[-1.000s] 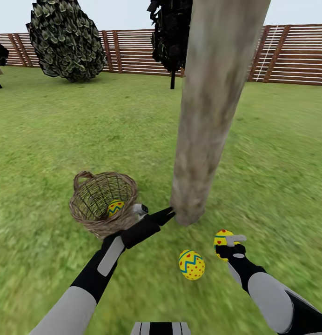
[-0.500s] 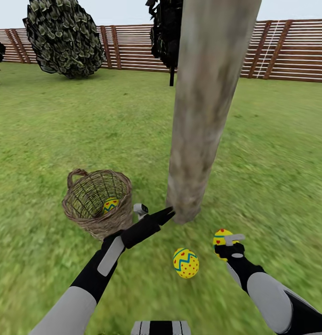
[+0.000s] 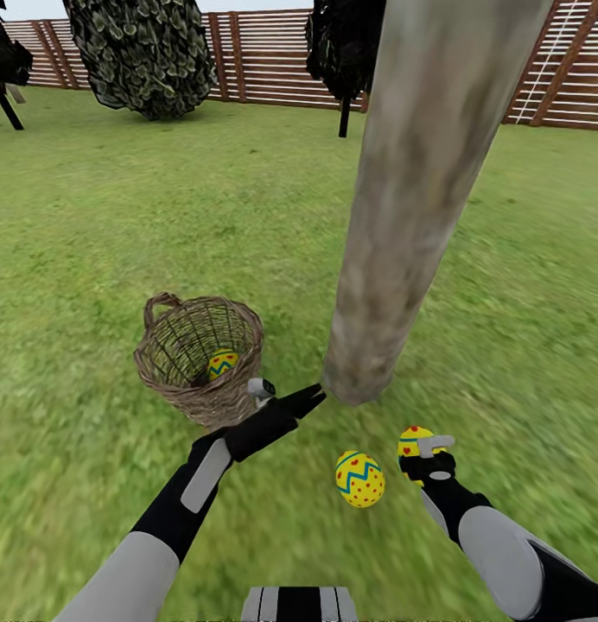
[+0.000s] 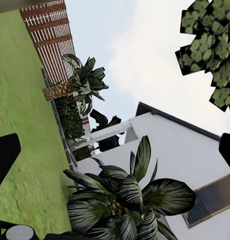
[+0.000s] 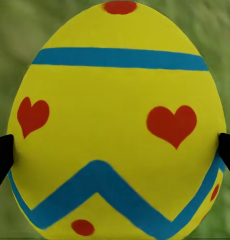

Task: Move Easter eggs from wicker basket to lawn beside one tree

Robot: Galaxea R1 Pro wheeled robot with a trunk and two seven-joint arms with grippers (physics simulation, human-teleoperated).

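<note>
The wicker basket [image 3: 165,380] stands on the lawn [image 3: 100,242] left of the thick pale tree [image 3: 420,216], with one Easter egg [image 3: 221,363] inside it. A second Easter egg [image 3: 359,478] lies on the grass just in front of the trunk's base. My right gripper [image 3: 420,449] is shut on a third Easter egg [image 3: 410,438], low over the grass to the right of the lying one. In the right wrist view that egg [image 5: 115,125] sits between both fingertips [image 5: 2,155]. My left gripper [image 3: 306,400] is open and empty between basket and trunk base, fingertips [image 4: 5,160] spread wide.
A brown slat fence [image 3: 264,60] bounds the far side, with a round dark-green bush [image 3: 143,52] and a thin black-leaved tree [image 3: 344,52] before it. The left wrist view looks past palm-like plants [image 4: 124,195] to a white house [image 4: 184,145]. Open grass lies all around.
The whole view has shifted, so the camera moved; basket, trunk and lying egg keep their places relative to each other. Both arms hold the same pose, the right still gripping its egg.
</note>
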